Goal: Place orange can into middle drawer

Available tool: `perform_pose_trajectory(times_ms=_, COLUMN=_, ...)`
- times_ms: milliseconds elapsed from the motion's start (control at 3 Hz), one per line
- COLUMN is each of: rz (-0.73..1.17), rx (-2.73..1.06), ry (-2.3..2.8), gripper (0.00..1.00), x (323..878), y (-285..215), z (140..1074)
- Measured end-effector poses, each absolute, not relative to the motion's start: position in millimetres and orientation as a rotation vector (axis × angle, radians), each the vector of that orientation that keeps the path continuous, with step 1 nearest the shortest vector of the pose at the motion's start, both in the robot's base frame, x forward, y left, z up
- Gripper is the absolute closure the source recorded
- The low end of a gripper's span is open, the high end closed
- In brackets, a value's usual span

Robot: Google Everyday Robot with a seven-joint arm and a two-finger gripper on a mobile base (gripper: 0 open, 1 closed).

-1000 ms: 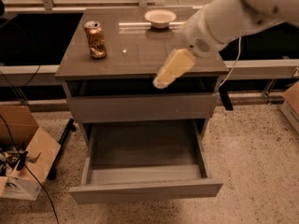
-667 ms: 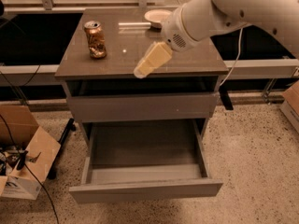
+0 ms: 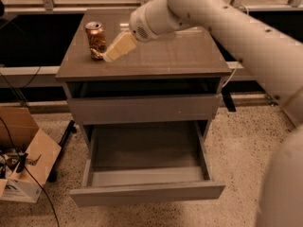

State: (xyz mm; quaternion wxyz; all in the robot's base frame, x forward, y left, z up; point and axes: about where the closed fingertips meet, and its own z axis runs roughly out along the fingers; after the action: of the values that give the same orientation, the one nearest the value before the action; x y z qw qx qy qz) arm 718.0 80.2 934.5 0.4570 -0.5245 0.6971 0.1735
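Observation:
The orange can (image 3: pixel 96 38) stands upright on the left side of the cabinet top (image 3: pixel 180 56). My gripper (image 3: pixel 112 53) hangs well above the top, right beside the can's right side; I cannot tell whether it touches the can. My white arm reaches in from the upper right. The middle drawer (image 3: pixel 147 193) is pulled out below, and its shallow tray holds nothing.
A shut grey drawer front (image 3: pixel 144 109) sits above the open drawer. A cardboard box (image 3: pixel 28 164) with clutter and cables lies on the speckled floor at the left. A dark ledge runs behind the cabinet.
My gripper has moved left across the cabinet top, from the right middle to beside the can. The arm now covers the spot where the cream bowl showed.

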Motion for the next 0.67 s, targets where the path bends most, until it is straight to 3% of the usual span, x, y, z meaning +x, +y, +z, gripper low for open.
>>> perform_pose_trajectory(times_ms=667, rz=0.535, rx=-1.249, ry=1.666, gripper=0.00, x=791, y=139, z=918)
